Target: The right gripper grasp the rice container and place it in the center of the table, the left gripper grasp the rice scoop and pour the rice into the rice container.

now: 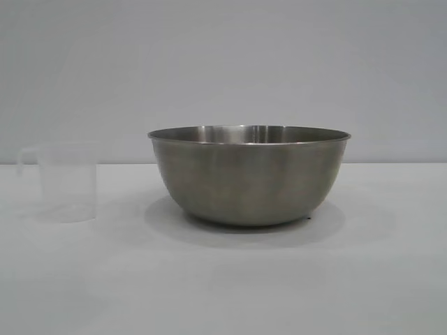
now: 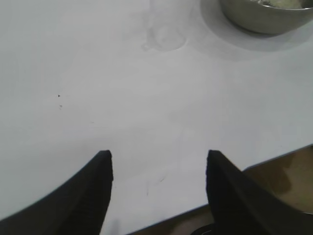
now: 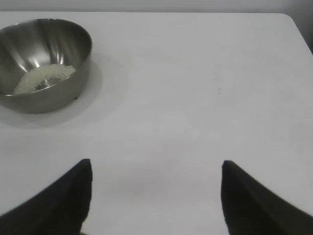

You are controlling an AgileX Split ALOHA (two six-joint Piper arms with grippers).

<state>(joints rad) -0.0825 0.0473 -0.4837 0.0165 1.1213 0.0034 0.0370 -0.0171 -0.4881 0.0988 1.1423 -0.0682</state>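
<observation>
While the large brushed-steel rice container [image 1: 248, 174] stands mid-table, the small clear plastic rice scoop [image 1: 63, 183] sits upright beside it | left gripper [image 2: 159, 161] gapes empty, scoop [image 2: 166, 29] ahead | right gripper [image 3: 155, 169] gapes empty (white rice [image 3: 45, 78] already in the container [image 3: 73, 68]).

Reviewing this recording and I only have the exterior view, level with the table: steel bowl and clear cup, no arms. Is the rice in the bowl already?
Observer: Yes. The right wrist view looks into the steel mixing bowl and shows a small heap of white rice on its bottom.
Operator: And the measuring cup?
Observer: The left wrist view shows the clear measuring cup standing upright on the white table beside the bowl, not held by anything.
Operator: Where are the grippers?
Observer: The left gripper is open over the table's edge, short of the cup.
Operator: The right one?
Observer: The right gripper is open and empty, apart from the bowl.
</observation>
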